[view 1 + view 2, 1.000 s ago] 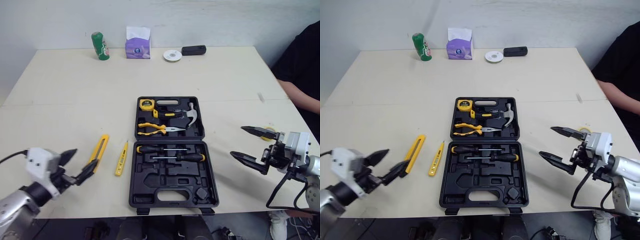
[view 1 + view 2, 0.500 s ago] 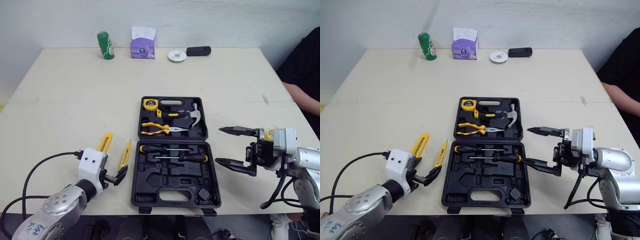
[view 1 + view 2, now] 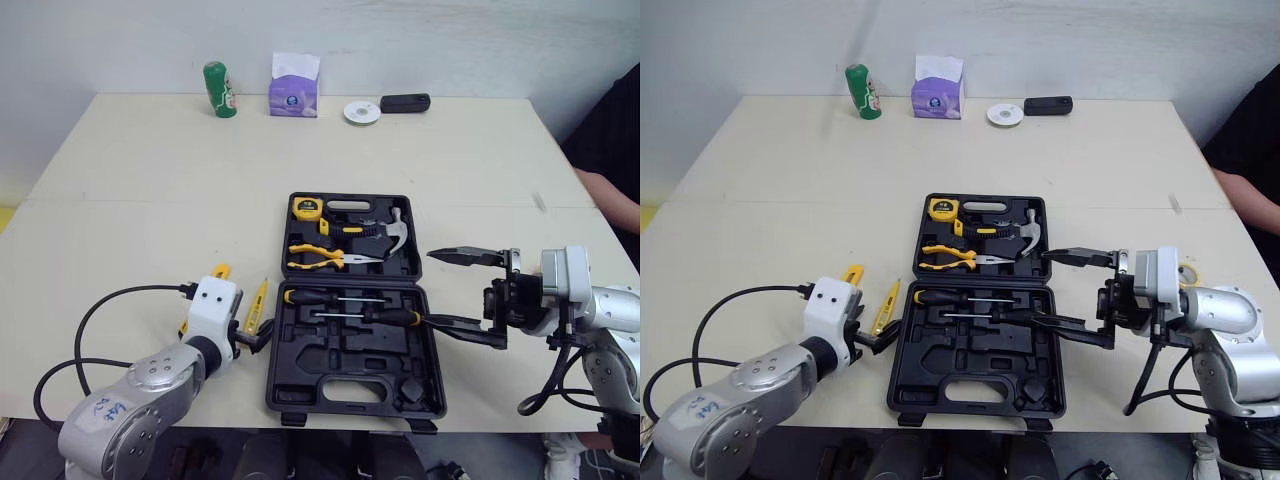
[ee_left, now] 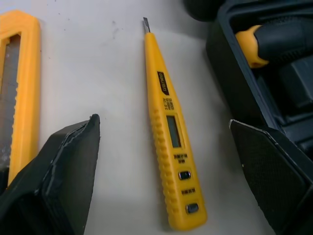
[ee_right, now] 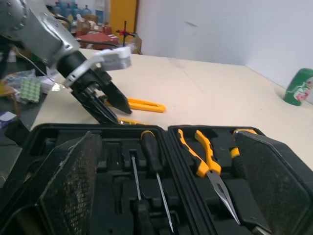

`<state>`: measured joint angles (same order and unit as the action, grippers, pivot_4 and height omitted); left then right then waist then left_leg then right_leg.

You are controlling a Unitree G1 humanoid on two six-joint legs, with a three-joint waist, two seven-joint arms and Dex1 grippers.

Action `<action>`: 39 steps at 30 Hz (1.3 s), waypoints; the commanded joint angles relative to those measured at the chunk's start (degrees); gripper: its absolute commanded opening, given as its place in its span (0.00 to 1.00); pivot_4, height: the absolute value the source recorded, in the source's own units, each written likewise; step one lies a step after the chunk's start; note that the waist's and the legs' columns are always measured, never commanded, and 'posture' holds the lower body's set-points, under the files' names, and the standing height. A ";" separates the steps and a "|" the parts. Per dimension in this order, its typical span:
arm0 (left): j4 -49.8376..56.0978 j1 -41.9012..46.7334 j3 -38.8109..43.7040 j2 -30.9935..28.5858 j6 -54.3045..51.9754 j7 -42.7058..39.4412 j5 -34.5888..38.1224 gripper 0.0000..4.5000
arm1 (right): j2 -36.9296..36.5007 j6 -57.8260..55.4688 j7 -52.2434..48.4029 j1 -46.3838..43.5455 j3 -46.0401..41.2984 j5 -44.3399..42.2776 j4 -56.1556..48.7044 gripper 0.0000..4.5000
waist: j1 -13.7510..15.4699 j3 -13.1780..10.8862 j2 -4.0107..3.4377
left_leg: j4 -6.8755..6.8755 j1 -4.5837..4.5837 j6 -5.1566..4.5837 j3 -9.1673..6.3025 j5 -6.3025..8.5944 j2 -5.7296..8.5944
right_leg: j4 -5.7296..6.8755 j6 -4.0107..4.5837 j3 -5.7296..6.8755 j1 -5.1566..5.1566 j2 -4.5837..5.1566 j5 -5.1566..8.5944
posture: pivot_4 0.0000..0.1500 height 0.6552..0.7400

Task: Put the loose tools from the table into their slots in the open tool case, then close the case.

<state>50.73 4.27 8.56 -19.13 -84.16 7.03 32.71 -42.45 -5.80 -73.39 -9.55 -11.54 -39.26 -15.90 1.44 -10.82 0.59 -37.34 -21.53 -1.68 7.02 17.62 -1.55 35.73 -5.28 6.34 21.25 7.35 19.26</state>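
Moved since a second ago: left claw (image 4: 163,125), right and down from beside the utility knife to straddle the yellow voltage tester pen (image 4: 168,142); fingers spread, nothing gripped. Tester: flat on the table between the fingers, touching neither; tool case (image 3: 305,365) wall just beside one finger, yellow utility knife (image 4: 19,88) beside the other. Handling: lower, centre on the body, close across its width, clear of the case wall. Right claw (image 3: 430,287): spread, empty. Unclear: knife partly behind a finger; tester's slot not identifiable.

Place: lab or workshop
Signs: bare white wall (image 3: 450,40) across the frame's top; plain worktop (image 3: 150,180); cluttered gear (image 5: 93,36) beyond it
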 commanded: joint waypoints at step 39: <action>-3.99 2.30 -5.87 -0.68 -8.34 0.82 -8.72 0.73 | 0.93 1.58 0.23 3.02 -1.28 -0.32 -2.16 1.00 | -0.09 -0.01 0.06 | 0.08 0.21 0.06 -0.04 -0.02 0.00 | -0.04 -0.01 -0.01 -0.20 0.00 -0.01 | 1.00 1.00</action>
<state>49.06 8.66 3.00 -18.99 -90.62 6.91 24.79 -41.91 -5.42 -72.86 -6.83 -11.57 -39.42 -17.69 1.35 -10.83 0.64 -37.24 -21.30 -1.62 6.98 17.60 -1.56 35.69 -5.30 6.32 21.04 7.35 19.25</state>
